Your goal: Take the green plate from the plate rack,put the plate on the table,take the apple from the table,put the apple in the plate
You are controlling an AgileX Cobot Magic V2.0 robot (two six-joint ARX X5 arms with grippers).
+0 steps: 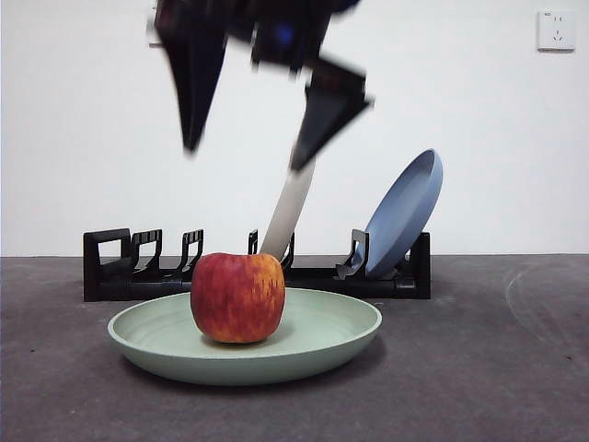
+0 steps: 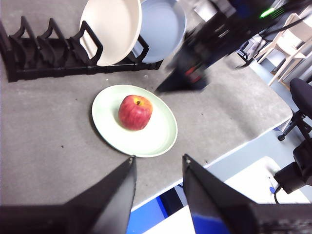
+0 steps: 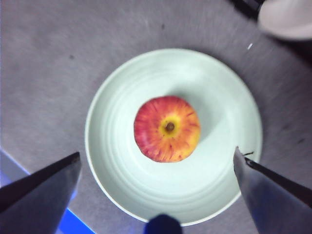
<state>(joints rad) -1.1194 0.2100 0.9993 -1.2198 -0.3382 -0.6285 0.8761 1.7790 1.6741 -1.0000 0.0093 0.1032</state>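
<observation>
The red apple (image 1: 237, 296) (image 2: 135, 112) (image 3: 167, 128) stands stem up inside the pale green plate (image 1: 340, 336) (image 2: 158, 136) (image 3: 122, 97), which lies flat on the dark grey table (image 1: 497, 368) in front of the black plate rack (image 1: 120, 267) (image 2: 44, 53). My right gripper (image 1: 245, 157) (image 3: 157, 153) hangs open directly above the apple, well clear of it, blurred and holding nothing. The left wrist view shows that arm as a dark blur (image 2: 190, 73) beside the plate. My left gripper (image 2: 158, 158) is open and empty, high over the table's near edge.
A cream-white plate (image 1: 288, 212) (image 2: 109, 29) and a blue plate (image 1: 405, 212) (image 2: 163, 27) lean in the rack's slots behind the green plate. The table's edge (image 2: 234, 146) runs close to the green plate, with floor and chairs beyond it.
</observation>
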